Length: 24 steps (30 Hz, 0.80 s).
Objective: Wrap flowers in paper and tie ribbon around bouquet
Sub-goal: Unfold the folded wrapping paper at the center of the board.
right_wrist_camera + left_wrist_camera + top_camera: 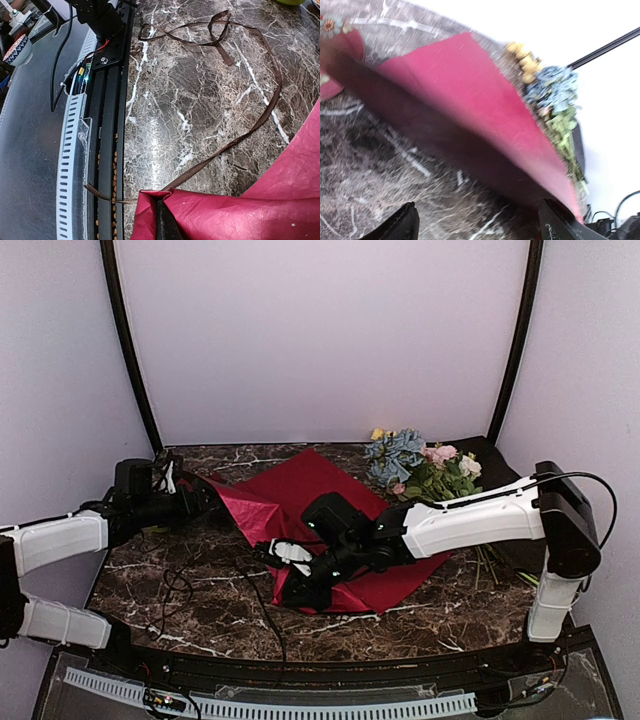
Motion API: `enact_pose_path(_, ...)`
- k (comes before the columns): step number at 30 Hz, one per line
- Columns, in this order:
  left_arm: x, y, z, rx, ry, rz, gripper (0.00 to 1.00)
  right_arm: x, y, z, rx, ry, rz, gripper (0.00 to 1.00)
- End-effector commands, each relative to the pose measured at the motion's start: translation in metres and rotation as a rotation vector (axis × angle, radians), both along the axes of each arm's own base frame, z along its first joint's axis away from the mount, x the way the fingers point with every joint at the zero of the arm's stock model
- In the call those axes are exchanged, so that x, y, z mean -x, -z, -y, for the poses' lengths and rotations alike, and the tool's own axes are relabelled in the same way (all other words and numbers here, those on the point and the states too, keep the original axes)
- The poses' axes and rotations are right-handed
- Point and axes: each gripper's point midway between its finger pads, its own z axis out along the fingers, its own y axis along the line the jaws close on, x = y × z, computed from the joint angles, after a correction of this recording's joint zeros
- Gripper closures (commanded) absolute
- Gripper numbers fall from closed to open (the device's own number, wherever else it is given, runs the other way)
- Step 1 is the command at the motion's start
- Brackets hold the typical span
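The red, crinkly paper [310,495] lies spread in the middle of the marble table. The flowers [410,465], a blue cluster with pink and white roses, rest at its far right corner. My right gripper [292,582] is shut on the paper's near corner [235,215], and only its dark finger [165,225] shows between the folds. My left gripper [205,495] hangs open by the paper's left corner. Its fingertips [402,225] stand wide apart over bare marble, just short of the raised paper edge [470,100]. The thin dark ribbon [225,145] loops loosely across the table and runs under the pinched corner.
A dark sheet [490,455] lies under the flower stems at the back right, with yellow blossoms [378,434] behind the blue cluster. A slotted cable rail [300,705] runs along the near edge. A red patterned object [335,50] sits at the far left. Curved black posts stand at both sides.
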Motion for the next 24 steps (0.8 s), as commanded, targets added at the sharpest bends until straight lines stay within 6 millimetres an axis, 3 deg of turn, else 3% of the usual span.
enact_pose_path(1,0.006,-0.005,0.0,0.095,-0.043,0.012,0.14,0.003,-0.009,-0.005,-0.026,-0.038,0.005,1.0)
enact_pose_path(7,0.016,0.0,-0.018,0.138,-0.18,-0.044,0.11,0.006,-0.006,0.003,0.01,-0.058,0.015,1.0)
enact_pose_path(13,0.042,-0.014,-0.033,0.249,-0.284,-0.042,0.11,0.013,-0.003,0.011,0.033,-0.088,-0.001,1.0)
enact_pose_path(15,0.048,-0.011,-0.038,0.255,-0.309,-0.031,0.1,0.015,-0.002,0.012,0.033,-0.098,-0.013,1.0)
enact_pose_path(20,0.052,0.019,-0.043,0.165,-0.321,-0.113,0.09,0.028,-0.008,0.011,0.031,-0.156,-0.067,1.0)
enact_pose_path(21,0.051,0.024,-0.043,0.15,-0.321,-0.125,0.09,0.029,-0.01,0.01,0.035,-0.163,-0.075,0.98)
enact_pose_path(24,0.047,0.035,-0.049,0.093,-0.346,-0.155,0.11,0.037,-0.022,0.008,0.027,-0.189,-0.089,0.64)
